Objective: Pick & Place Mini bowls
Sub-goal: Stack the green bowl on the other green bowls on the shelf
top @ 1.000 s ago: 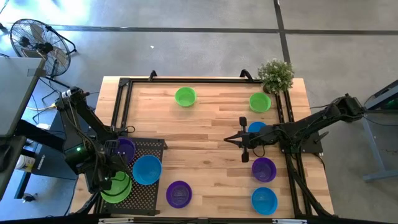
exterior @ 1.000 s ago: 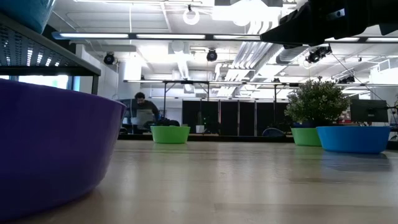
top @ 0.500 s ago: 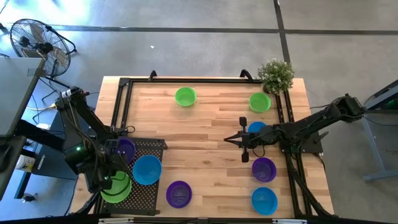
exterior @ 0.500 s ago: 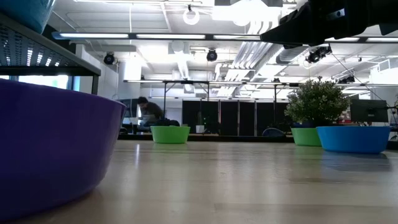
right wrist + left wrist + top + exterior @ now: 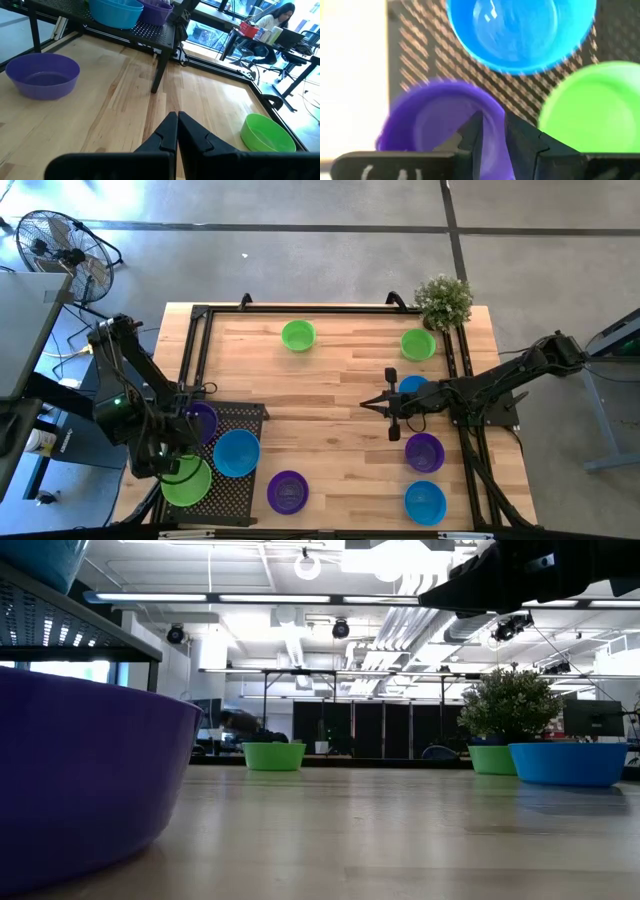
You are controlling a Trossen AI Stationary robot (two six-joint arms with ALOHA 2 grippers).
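Left gripper (image 5: 492, 131) over rack; bowls: 3 purple, 3 green, 3 blue.

From above, we see the left arm covering part of the purple bowl (image 5: 203, 420) and part of the green bowl (image 5: 188, 481) on the black mesh rack (image 5: 250, 414) at the desk's near-left corner. We can make out the left gripper (image 5: 492, 131) there. Its wrist camera shows the purple bowl (image 5: 440, 117) blurred, and we cannot tell whether the fingers touch its rim. The blue bowl (image 5: 520, 30) is cut off by the picture's edge. The right arm hides part of a blue bowl (image 5: 412, 386) near the desk's right edge. At desk level, a purple bowl (image 5: 85, 775) is cut off at the frame's edge.
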